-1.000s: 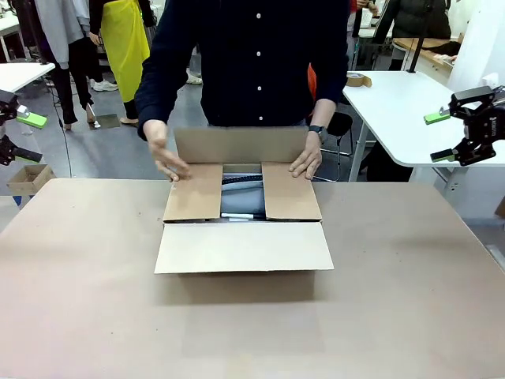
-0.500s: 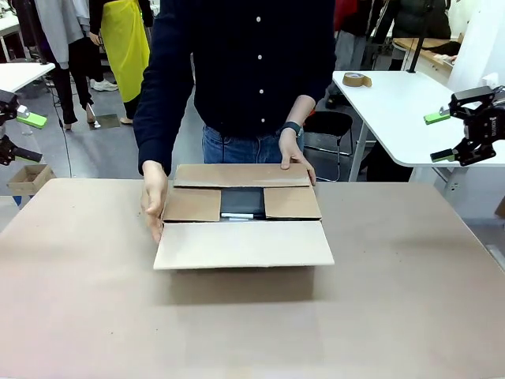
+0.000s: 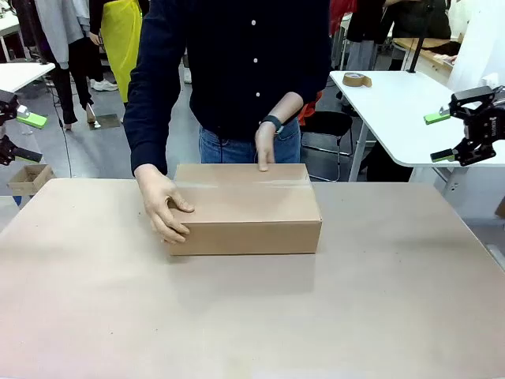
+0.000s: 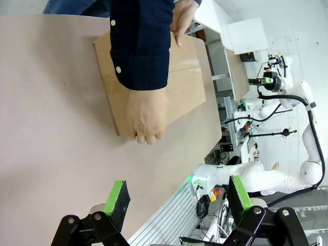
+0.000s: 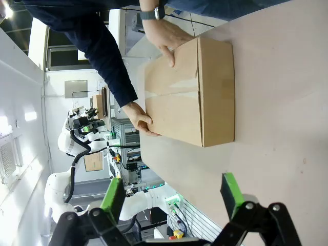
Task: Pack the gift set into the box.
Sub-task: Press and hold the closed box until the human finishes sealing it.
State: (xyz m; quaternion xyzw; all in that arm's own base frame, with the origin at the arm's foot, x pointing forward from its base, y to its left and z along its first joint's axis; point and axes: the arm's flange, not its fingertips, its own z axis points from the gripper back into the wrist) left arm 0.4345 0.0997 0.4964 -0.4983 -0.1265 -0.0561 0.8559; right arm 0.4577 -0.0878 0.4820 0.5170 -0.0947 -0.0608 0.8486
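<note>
The brown cardboard box (image 3: 246,207) sits mid-table with all flaps folded down; it also shows as the box (image 4: 179,77) and the box (image 5: 189,97) in the wrist views. The gift set is hidden inside. A person in a dark shirt rests one hand (image 3: 162,207) on the box's left end and presses the other hand (image 3: 266,148) on its far top edge. My left gripper (image 3: 16,134) hangs open off the table's left edge, and my right gripper (image 3: 450,134) hangs open above the right side. Both are far from the box, with nothing between their fingers (image 4: 117,197) (image 5: 114,197).
A white table (image 3: 394,103) with a roll of tape (image 3: 358,79) stands behind at right. A small brown carton (image 3: 28,178) sits on the floor far left. People stand in the background at left.
The person has folded the far and near flaps down, shutting the box, and now holds it with both hands. Neither gripper has moved.
</note>
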